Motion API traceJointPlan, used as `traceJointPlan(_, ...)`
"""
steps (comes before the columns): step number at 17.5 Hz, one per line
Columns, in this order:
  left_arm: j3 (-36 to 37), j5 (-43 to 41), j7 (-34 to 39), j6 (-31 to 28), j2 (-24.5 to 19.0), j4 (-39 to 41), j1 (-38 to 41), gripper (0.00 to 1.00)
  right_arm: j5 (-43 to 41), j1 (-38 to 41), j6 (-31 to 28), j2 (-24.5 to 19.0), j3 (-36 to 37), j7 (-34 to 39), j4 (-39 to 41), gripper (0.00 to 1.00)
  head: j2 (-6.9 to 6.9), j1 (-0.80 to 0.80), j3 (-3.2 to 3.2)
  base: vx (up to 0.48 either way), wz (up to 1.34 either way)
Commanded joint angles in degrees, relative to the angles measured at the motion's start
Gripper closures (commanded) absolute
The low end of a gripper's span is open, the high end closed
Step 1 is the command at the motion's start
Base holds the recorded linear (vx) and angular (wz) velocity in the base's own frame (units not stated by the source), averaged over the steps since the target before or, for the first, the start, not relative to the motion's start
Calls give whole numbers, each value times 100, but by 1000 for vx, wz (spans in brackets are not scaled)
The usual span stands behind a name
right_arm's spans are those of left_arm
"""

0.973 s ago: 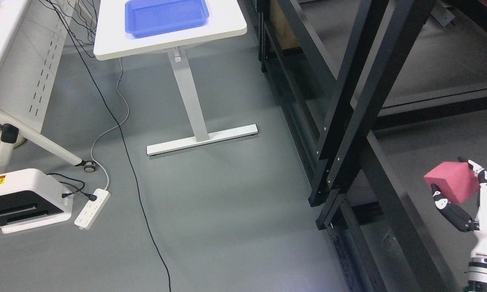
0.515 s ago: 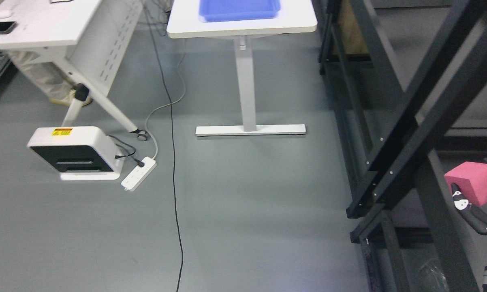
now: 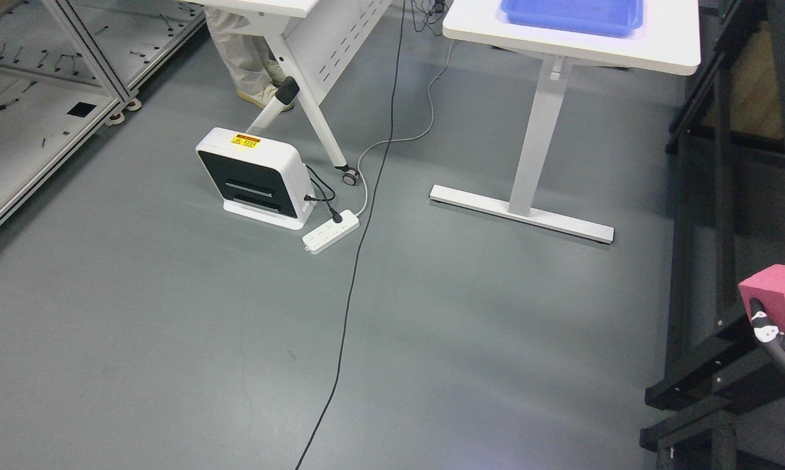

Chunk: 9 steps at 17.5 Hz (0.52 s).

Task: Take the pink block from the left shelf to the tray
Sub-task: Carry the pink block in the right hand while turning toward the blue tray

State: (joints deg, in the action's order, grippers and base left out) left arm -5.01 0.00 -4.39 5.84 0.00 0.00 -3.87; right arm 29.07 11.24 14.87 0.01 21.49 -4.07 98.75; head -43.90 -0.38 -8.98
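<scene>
Pink block (image 3: 781, 297) sits at the right edge of our head view, pinched in our right hand (image 3: 783, 329), with one dark-tipped finger (image 3: 768, 326) pressed against its near face. Most of the hand is cut off by the frame, so we judge the grip from that one finger alone. The left hand is out of view. The blue tray (image 3: 572, 14) lies on the white surface (image 3: 654, 46) at the top right, well apart from the block, with open grey floor between.

We see three risks. The hold looks shallow, so a jolt of the base could shake the block loose. The black shelf frame (image 3: 719, 372) stands just beside the hand and could knock it. The black cable (image 3: 360, 241) and power strip (image 3: 330, 231) lie on the floor where the base might roll over them.
</scene>
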Motion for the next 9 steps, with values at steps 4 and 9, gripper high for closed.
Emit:
traceJointPlan(4,0,44,0,5,-100,100,1,0,-77,10,77,99,136,37,-5,100,0,0,0,29,208)
traceJointPlan(9,0,44,0,5,-100,100,1,0,-85,10,148,99,101,55,4,99,0,0,0,108,235)
